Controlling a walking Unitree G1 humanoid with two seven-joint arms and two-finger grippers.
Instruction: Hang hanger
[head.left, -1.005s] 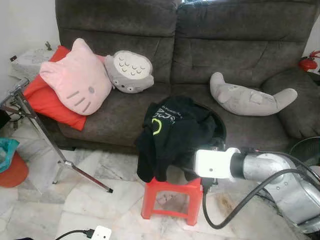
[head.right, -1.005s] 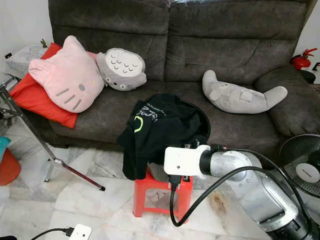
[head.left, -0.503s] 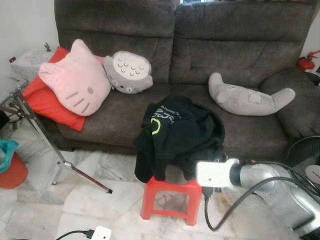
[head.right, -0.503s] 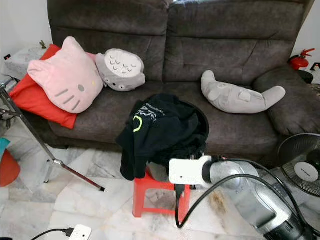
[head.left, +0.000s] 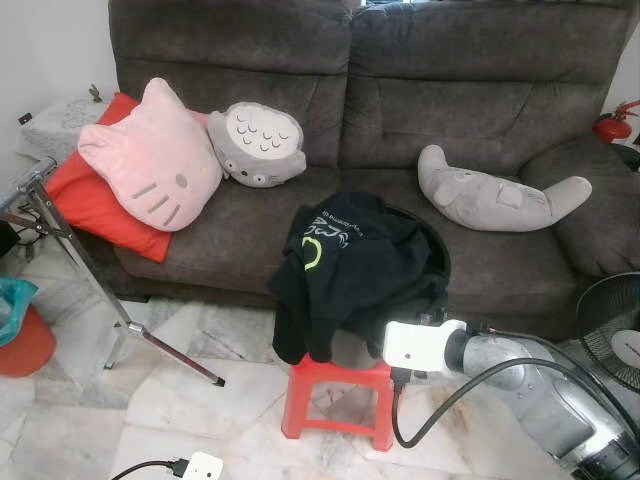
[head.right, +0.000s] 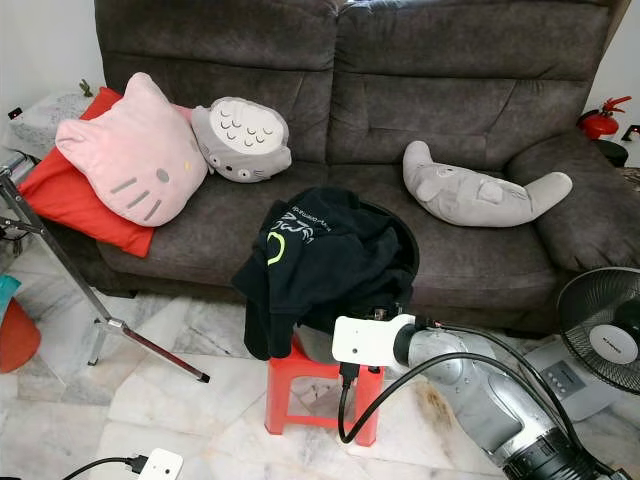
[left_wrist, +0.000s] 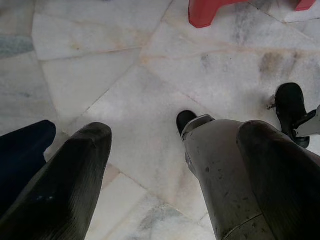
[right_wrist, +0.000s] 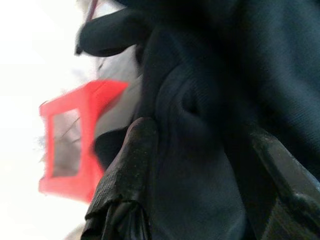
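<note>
The right gripper (right_wrist: 200, 165) reached in from the stool's right edge, its jaws parted with black cloth lying between the two fingers (right_wrist: 135, 160), not yet clamped. The black garment (head.left: 355, 265) lay heaped on the red stool (head.left: 340, 395), spilling over the stool's front and left edges and up against the front edge of the sofa (head.left: 400, 120). No hanger could be made out; if one was present it was presumably buried in the garment, so its long axis could not be told. The garment lay straight ahead of the right jaws and touching them, which made the right arm (head.left: 520, 365) much the nearer. The left gripper (left_wrist: 172, 165) hung low over the marble floor (left_wrist: 125, 85), jaws open and empty, well apart from the stool. Open room for lifting appeared to lie above the stool and toward the floor in front; a slanted metal stand (head.left: 90, 280) stood to the left, a fan (head.right: 600, 330) close on the right, and the left gripper's white camera housing with its cable near the front.
</note>
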